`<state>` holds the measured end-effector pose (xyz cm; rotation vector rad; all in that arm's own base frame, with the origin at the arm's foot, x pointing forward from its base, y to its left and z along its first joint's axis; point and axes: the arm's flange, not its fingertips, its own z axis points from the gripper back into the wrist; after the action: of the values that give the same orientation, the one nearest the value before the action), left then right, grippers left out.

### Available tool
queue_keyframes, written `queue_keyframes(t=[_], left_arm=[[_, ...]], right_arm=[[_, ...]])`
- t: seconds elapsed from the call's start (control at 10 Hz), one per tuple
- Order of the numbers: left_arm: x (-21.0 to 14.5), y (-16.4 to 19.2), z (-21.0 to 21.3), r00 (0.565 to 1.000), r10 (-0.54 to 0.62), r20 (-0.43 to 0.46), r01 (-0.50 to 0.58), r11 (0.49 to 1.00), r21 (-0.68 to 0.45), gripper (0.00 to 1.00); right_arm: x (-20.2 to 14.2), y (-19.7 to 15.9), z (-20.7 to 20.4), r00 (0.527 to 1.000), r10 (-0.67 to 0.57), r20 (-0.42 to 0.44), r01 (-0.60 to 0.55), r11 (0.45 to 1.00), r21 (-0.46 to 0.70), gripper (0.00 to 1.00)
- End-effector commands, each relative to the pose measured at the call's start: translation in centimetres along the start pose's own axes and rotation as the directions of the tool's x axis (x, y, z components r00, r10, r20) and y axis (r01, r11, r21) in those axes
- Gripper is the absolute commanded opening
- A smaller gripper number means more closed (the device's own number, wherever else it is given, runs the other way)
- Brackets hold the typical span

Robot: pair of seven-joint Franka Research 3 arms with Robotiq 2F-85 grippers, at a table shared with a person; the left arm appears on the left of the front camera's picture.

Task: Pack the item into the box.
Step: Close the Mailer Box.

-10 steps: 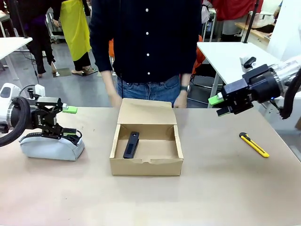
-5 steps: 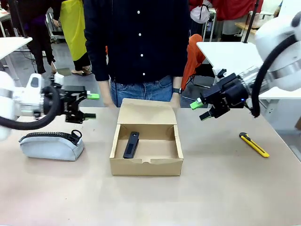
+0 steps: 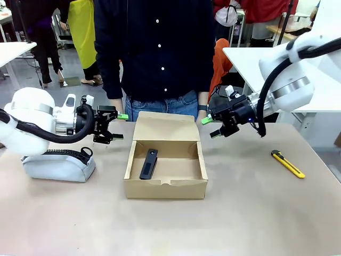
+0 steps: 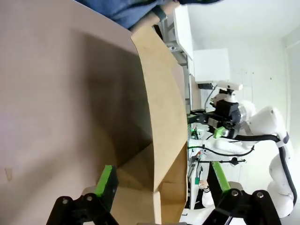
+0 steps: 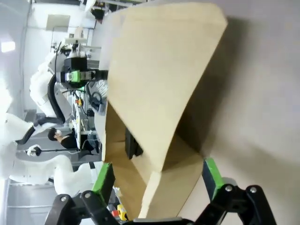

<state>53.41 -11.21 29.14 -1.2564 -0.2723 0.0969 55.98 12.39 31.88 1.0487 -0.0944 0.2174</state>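
Observation:
The brown cardboard box (image 3: pixel 165 184) stands mid-table with its flap lid (image 3: pixel 166 127) upright at the back. The black stapler (image 3: pixel 148 163) lies inside on the left of the floor; it shows as a dark bar (image 5: pixel 131 143) in the right wrist view. My left gripper (image 3: pixel 120 126) is open just left of the flap, a short gap away. On the flap's right side my right gripper (image 3: pixel 210 127) is open too. In each wrist view the flap (image 4: pixel 161 108) (image 5: pixel 159 70) stands ahead of that gripper's own spread green fingers (image 4: pixel 105 180) (image 5: pixel 212 176).
A light-blue zip pouch (image 3: pixel 58 164) lies at the left under my left arm. A yellow-and-black utility knife (image 3: pixel 287 164) lies at the right. A person (image 3: pixel 160 53) stands close behind the box, hands at the far table edge.
Both arms swung inward to the box's flap: the left gripper moved right and down, away from the pouch, the right gripper moved left and down. Both stayed open.

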Motion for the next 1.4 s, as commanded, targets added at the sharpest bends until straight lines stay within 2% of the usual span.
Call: queue_keyframes(t=[0.0,0.1,0.3,0.4,0.5,0.6,0.7,0.9,1.1,1.3], left_arm=[[0.3,-0.2,-0.4,1.0,0.008,0.007,-0.007,0.998,-0.061,1.0],[0.0,0.0,0.0,1.0,0.0,0.0,0.0,1.0,0.0,1.0],[0.0,0.0,0.0,1.0,0.0,0.0,0.0,1.0,0.0,1.0],[0.3,0.3,-0.3,1.0,0.009,0.0,-0.009,1.0,-0.015,1.0],[0.6,0.9,-1.5,0.999,-0.006,0.047,0.007,1.0,-0.021,1.0],[1.0,1.0,-2.5,0.997,-0.046,0.057,0.049,0.997,-0.052,1.0],[1.1,0.9,-3.7,0.995,-0.096,0.024,0.097,0.993,-0.073,1.0],[0.9,1.2,-5.6,0.99,-0.141,0.012,0.141,0.981,-0.13,1.0],[1.0,1.2,-6.6,0.98,-0.193,-0.045,0.181,0.966,-0.184,1.0],[0.1,0.3,-7.1,0.961,-0.271,-0.061,0.25,0.939,-0.235,1.0]], right_arm=[[1.2,0.0,-0.8,0.999,-0.019,0.046,0.018,1.0,0.016,1.0],[0.0,0.0,0.0,1.0,0.0,0.0,0.0,1.0,0.0,1.0],[0.7,-1.3,-0.7,1.0,-0.022,0.008,0.022,1.0,0.009,1.0],[0.9,-1.2,-1.5,0.999,-0.032,-0.005,0.032,0.999,0.033,1.0],[1.7,-2.0,-2.9,0.999,-0.048,0.009,0.047,0.995,0.086,1.0],[1.8,-2.3,-3.9,0.998,-0.047,0.045,0.042,0.993,0.11,1.0],[1.9,-2.6,-4.7,0.997,-0.048,0.059,0.04,0.991,0.131,1.0],[2.0,-2.8,-5.7,0.997,-0.051,0.055,0.042,0.987,0.154,1.0],[2.1,-2.0,-5.8,0.996,0.006,0.085,-0.02,0.985,0.171,1.0],[1.4,-0.8,-5.4,0.987,0.114,0.114,-0.134,0.974,0.184,1.0]])
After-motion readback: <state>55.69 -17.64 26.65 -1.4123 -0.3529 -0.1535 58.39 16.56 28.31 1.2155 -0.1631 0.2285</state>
